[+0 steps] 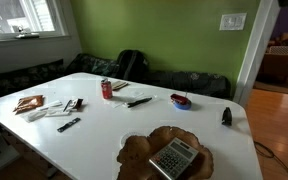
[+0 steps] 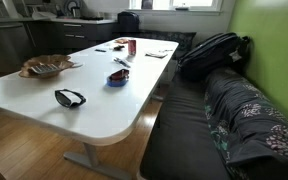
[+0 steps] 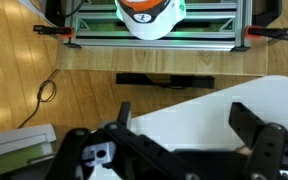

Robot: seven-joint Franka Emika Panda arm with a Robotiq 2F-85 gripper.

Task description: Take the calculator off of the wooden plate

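Though unseen from the wrist, calculator (image 1: 174,157) atop wooden plate (image 1: 137,148).

wooden plate (image 1: 144,150): its near rim is cut off by the bottom edge in an exterior view.
calculator (image 1: 174,158): the keys and display are too small to read; in an exterior view the calculator (image 2: 46,67) is only a grey patch.
gripper (image 3: 179,107): its body is cut off by the bottom edge of the wrist view and is dark and blurred.
table (image 3: 274,95): only one corner shows in the wrist view; the rest is hidden behind the gripper.
papers (image 1: 44,105): too small to tell apart.
black thing (image 1: 226,116): too small to identify.
robot base (image 3: 149,15): cut off by the top edge.
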